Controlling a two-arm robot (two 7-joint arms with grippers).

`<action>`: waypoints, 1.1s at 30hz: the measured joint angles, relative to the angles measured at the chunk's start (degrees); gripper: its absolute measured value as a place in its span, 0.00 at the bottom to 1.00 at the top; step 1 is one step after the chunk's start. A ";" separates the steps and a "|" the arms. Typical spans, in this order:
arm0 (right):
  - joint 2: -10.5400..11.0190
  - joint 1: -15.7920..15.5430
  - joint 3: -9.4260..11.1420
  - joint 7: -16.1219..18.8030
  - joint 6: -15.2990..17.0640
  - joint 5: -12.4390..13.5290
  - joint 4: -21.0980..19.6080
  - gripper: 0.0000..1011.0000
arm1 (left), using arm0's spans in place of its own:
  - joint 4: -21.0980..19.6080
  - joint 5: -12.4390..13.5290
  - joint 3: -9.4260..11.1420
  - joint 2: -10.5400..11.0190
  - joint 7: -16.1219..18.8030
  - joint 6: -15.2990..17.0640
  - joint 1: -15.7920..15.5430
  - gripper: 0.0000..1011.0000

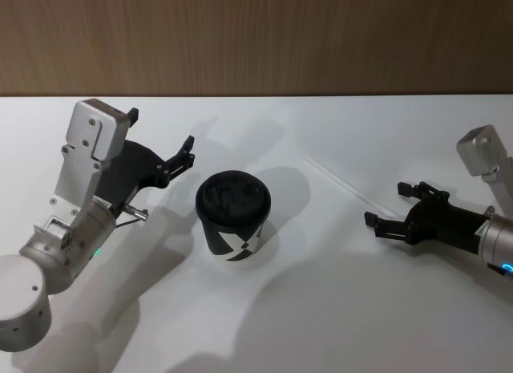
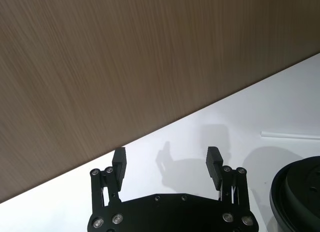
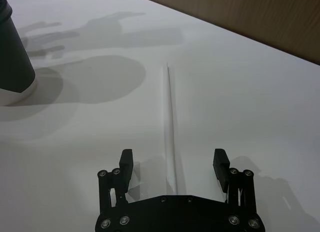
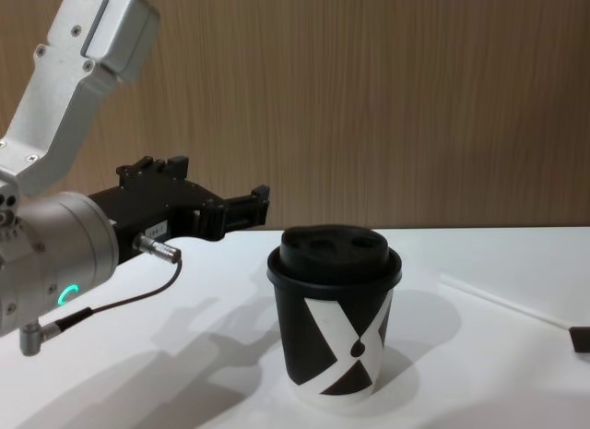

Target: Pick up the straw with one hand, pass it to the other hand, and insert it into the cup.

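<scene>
The straw (image 1: 345,184) lies flat on the white table (image 1: 321,325), to the right of the cup (image 1: 236,229). The cup stands upright mid-table, black with a white X pattern and a black domed lid. My right gripper (image 1: 385,203) is open at the straw's near end. In the right wrist view the straw (image 3: 171,122) runs between that gripper's (image 3: 173,162) spread fingers, ungrasped. My left gripper (image 1: 162,130) hovers open and empty to the left of the cup, level with its lid in the chest view (image 4: 221,182). The left wrist view shows the gripper (image 2: 166,164), the lid's edge (image 2: 297,192) and the straw (image 2: 290,136).
A wood-panelled wall (image 1: 256,36) runs along the table's far edge. The table is bare in front of the cup and between the two arms.
</scene>
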 joint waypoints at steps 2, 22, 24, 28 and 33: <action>0.07 0.18 -0.25 0.09 -0.10 0.02 0.23 0.99 | 0.00 0.00 0.00 0.00 0.00 0.00 0.00 0.99; 1.00 1.34 -2.21 0.82 -0.57 -0.12 1.46 0.55 | 0.00 0.01 0.00 0.00 0.00 0.00 0.00 0.99; 1.11 1.42 -2.42 0.97 -0.57 -0.11 1.52 0.47 | 0.00 0.00 0.00 0.00 0.00 0.00 0.00 0.99; 1.27 1.47 -2.73 1.10 -0.58 -0.08 1.53 0.33 | 0.00 0.00 0.00 0.00 0.00 0.00 0.00 0.99; 1.52 1.49 -3.15 1.31 -0.56 0.09 1.53 0.25 | 0.00 0.00 0.00 0.00 0.00 0.00 0.00 0.99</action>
